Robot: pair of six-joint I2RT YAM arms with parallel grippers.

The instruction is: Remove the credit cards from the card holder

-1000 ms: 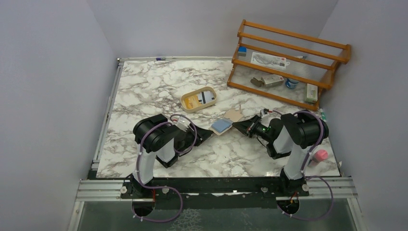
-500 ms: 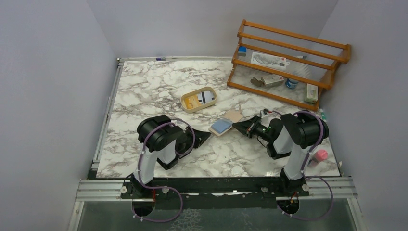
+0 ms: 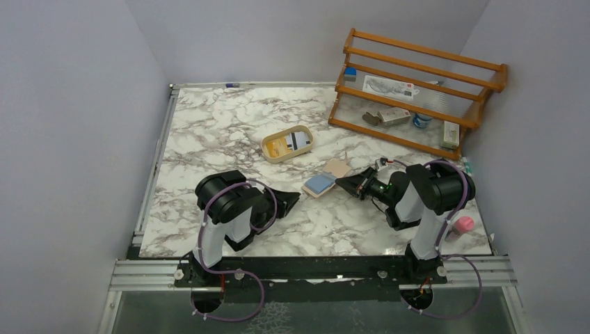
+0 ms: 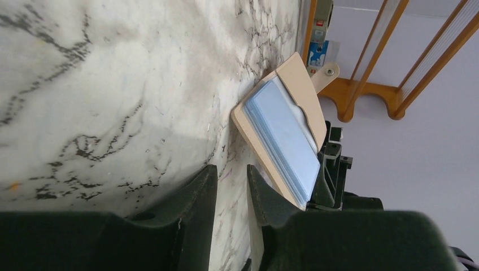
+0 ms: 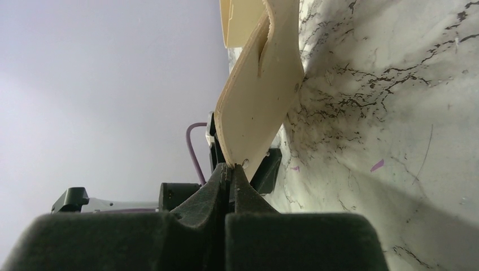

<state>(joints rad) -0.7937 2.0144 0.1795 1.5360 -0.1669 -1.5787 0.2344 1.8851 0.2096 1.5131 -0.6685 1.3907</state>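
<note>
The tan card holder (image 3: 339, 167) is held open above the marble table, with a stack of light blue credit cards (image 3: 320, 183) on its near half. My right gripper (image 3: 342, 182) is shut on the holder's right edge; in the right wrist view the tan flap (image 5: 260, 96) rises from the closed jaws (image 5: 230, 167). My left gripper (image 3: 296, 198) sits a short way left of the holder, jaws a narrow gap apart and empty. The left wrist view shows the holder (image 4: 305, 84) and blue cards (image 4: 285, 132) ahead of the fingertips (image 4: 231, 169).
A beige oval tray (image 3: 268, 148) holding cards stands behind the holder. A wooden rack (image 3: 417, 90) with small items fills the back right. A pink object (image 3: 463, 225) sits at the table's right edge by the right arm.
My left gripper has drawn back to the lower left, away from the card holder. The right gripper and the holder have stayed in place.
</note>
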